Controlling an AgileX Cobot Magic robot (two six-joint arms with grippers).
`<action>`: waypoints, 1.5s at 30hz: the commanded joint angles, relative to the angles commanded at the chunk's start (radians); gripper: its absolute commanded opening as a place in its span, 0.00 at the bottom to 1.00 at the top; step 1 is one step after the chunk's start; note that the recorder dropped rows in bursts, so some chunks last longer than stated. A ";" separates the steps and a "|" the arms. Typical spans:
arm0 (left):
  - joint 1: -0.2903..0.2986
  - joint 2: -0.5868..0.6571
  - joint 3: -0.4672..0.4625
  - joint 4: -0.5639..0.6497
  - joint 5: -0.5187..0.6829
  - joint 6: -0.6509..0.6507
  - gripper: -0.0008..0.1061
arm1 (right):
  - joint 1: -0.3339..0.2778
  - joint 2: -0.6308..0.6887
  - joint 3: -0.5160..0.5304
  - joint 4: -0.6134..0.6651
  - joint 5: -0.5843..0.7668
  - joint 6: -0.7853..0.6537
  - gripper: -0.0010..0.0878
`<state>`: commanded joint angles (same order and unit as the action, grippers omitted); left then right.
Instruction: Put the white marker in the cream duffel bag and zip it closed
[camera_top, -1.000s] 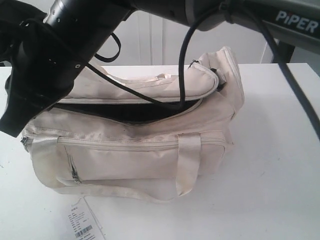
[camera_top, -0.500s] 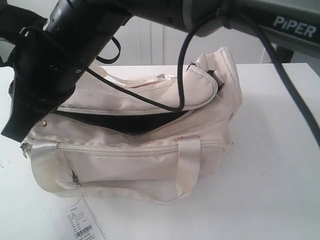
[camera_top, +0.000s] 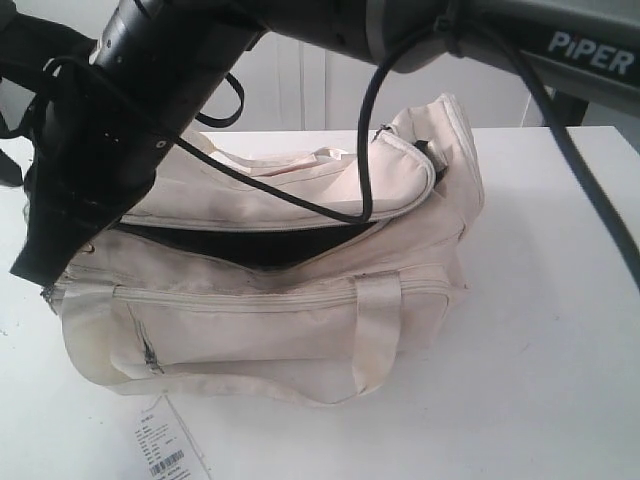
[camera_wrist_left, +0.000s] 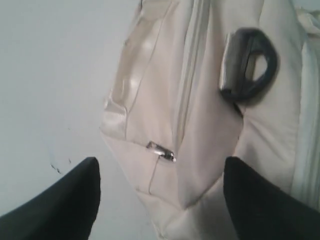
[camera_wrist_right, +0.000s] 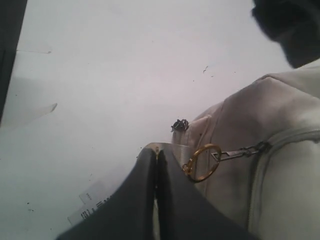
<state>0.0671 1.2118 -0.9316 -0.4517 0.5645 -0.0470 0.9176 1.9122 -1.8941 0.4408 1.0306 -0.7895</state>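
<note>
The cream duffel bag (camera_top: 270, 310) lies on the white table with its main zipper gaping, black lining (camera_top: 250, 242) showing. My right gripper (camera_top: 42, 268) reaches across to the bag's left end. In the right wrist view it (camera_wrist_right: 157, 150) is shut, pinching a thin gold piece of the zipper pull. The gold ring (camera_wrist_right: 202, 163) and its chain hang beside the fingers. My left gripper (camera_wrist_left: 160, 200) is open and straddles a corner of the bag's end (camera_wrist_left: 200, 130), near a dark D-ring (camera_wrist_left: 250, 65). The white marker is out of view.
A white barcode label (camera_top: 168, 450) lies on the table in front of the bag. The right arm's black cable (camera_top: 365, 150) loops over the bag's top flap. A strap handle (camera_top: 375, 330) hangs down the bag's front side.
My right gripper has shifted slightly at the bag's left end. The bag's top flap and far end have drawn a little to the left.
</note>
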 joint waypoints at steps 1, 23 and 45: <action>0.000 -0.013 0.020 -0.038 -0.004 0.000 0.68 | 0.000 0.000 0.000 0.000 0.000 0.000 0.01; 0.000 0.033 0.122 -0.322 -0.198 0.338 0.11 | 0.000 0.000 0.000 0.006 0.006 0.000 0.01; 0.000 0.033 0.168 -0.682 -0.262 0.700 0.01 | 0.000 0.000 0.000 0.006 0.048 0.042 0.01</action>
<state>0.0671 1.2453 -0.7632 -1.1338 0.3028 0.6533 0.9176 1.9122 -1.8941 0.4468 1.0785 -0.7478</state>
